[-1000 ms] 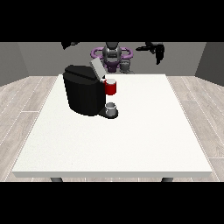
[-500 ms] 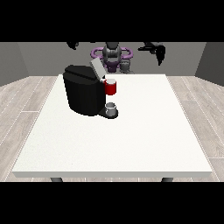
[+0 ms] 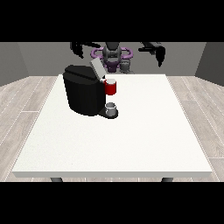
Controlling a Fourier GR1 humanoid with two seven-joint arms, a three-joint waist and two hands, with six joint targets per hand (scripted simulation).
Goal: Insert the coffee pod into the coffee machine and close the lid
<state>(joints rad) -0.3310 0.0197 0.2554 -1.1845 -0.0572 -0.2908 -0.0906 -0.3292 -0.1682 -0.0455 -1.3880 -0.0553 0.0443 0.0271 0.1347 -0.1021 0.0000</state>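
Table: white, its near part bare.
Coffee machine: black, lid tilted up; a red thing at the machine.
Grey thing: on its base, a cup.
Hand at the view's left: raised, fingers unclear.
Hand at the view's right: raised, fingers unclear.

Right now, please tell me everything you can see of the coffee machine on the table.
The coffee machine is a black, boxy, matte body standing upright on the left half of the white table, toward the robot's side. Its grey lid is raised and tilts up from the top. A red thing at the machine sits at its front, and below it a small grey thing rests on the machine's dark base. Neither hand touches it; both are raised above the table's far edge.
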